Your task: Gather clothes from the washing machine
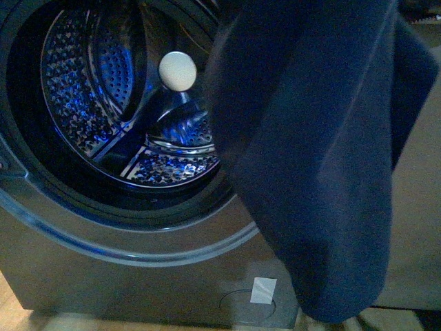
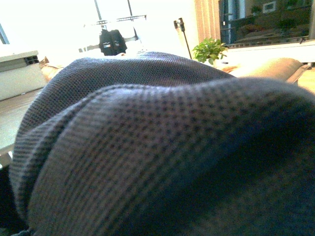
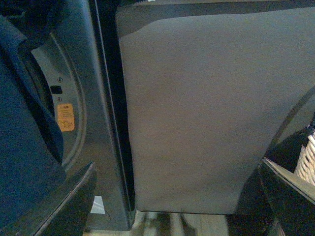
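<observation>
The clothes (image 2: 162, 162) lie nearest: in the left wrist view their navy knit fills nearly the whole frame, draped so close over my left gripper that its fingers are hidden, and I cannot tell how wide they stand or whether they pinch the cloth. My right gripper (image 3: 177, 164) is spread wide with nothing between its fingers (image 3: 69, 201), one dark finger in the lower left corner of that view and the other in the lower right. In the front view the clothes (image 1: 317, 158) hang limp down the right half of the frame, from the top edge almost to the bottom, outside the drum and in front of the right side of the washing machine (image 1: 103, 269). Behind them the porthole stands open in the upper left, with the perforated drum (image 1: 89, 89) lit blue and a white ball (image 1: 178, 71) showing inside. A small white label (image 1: 263, 290) sits low on the front panel. The right wrist view shows the orange sticker (image 3: 65, 117) on the machine's rim at left, the cabinet (image 3: 211, 113) just beside the machine, and a woven basket (image 3: 307, 160) at the right edge. Farthest, beyond the cloth, a green plant (image 2: 210, 49) stands in a bright room.
</observation>
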`<state>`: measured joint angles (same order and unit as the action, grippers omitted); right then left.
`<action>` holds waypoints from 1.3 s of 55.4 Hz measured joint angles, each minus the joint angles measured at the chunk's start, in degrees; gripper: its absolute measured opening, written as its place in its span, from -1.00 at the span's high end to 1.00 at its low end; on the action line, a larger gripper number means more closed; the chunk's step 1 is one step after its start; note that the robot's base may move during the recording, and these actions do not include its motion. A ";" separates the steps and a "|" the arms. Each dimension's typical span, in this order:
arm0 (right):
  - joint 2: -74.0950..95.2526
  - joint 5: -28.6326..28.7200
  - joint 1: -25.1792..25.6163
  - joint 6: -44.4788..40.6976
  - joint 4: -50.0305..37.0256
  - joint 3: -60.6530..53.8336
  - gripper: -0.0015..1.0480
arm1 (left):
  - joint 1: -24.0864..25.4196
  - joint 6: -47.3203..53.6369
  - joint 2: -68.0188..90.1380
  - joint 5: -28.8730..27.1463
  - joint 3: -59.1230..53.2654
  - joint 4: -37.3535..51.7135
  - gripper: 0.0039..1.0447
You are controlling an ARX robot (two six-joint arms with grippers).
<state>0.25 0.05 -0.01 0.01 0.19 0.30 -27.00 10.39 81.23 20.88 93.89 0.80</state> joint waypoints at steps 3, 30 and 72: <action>0.00 0.00 0.00 0.00 0.00 0.00 -0.86 | -1.86 -0.61 2.38 -1.11 4.63 -1.99 0.78; 0.00 0.00 0.00 0.00 0.00 0.00 -0.86 | -3.04 -1.64 3.87 -1.44 7.69 -2.56 0.78; 32.06 28.15 -0.11 15.56 -33.09 17.31 -0.86 | -3.06 -1.64 3.89 -1.44 7.69 -2.60 0.78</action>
<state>32.32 28.21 -0.12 15.57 -32.91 17.61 -30.06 8.75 85.12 19.44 101.58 -1.80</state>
